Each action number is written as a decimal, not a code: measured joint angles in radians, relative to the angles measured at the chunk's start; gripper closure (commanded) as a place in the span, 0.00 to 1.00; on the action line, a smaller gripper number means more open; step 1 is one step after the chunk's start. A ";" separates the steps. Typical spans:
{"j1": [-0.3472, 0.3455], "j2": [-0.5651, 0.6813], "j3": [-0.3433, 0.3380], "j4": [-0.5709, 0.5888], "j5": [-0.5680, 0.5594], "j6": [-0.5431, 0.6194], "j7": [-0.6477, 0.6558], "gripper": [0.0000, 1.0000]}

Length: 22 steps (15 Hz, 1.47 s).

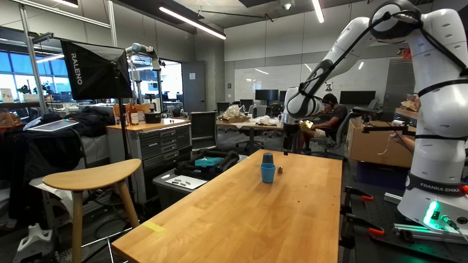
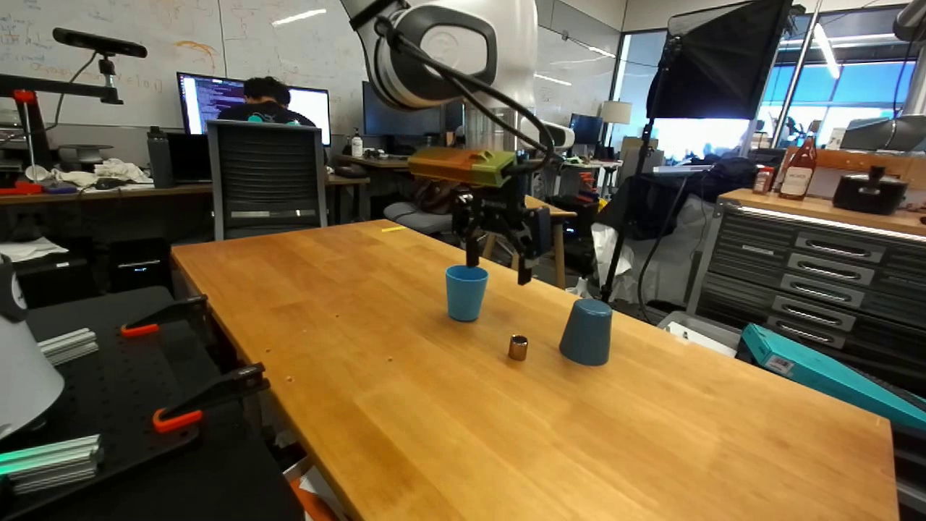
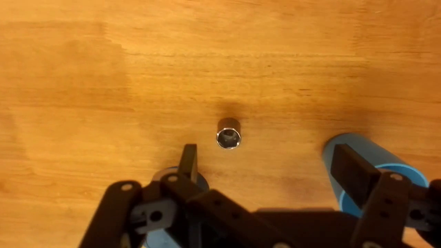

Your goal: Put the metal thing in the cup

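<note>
The metal thing is a small shiny socket-like cylinder (image 3: 228, 133) standing on the wooden table, open end up. It also shows in both exterior views (image 1: 280, 170) (image 2: 518, 348). The blue cup (image 2: 466, 295) stands upright with its mouth up, beside the metal thing. It also shows in an exterior view (image 1: 268, 174) and at the right of the wrist view (image 3: 355, 146), partly behind a finger. My gripper (image 3: 267, 150) is open and empty, pointing down above the table. In an exterior view the gripper (image 2: 499, 269) hangs above and between the cups; it also shows in an exterior view (image 1: 286, 152).
A second, darker blue cup (image 2: 587, 334) stands upside down on the other side of the metal thing. It also shows in an exterior view (image 1: 268, 158) and is mostly hidden by a finger in the wrist view (image 3: 203, 182). Clamps (image 2: 177, 420) sit at the table's (image 1: 234, 219) robot-side edge.
</note>
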 measured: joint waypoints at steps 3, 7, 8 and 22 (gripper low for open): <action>-0.022 0.110 0.025 0.060 -0.006 0.025 0.059 0.00; -0.049 0.223 0.059 0.151 -0.006 0.027 0.113 0.00; -0.055 0.247 0.066 0.173 -0.006 0.027 0.123 0.00; -0.141 0.420 0.121 0.350 -0.006 -0.057 0.137 0.40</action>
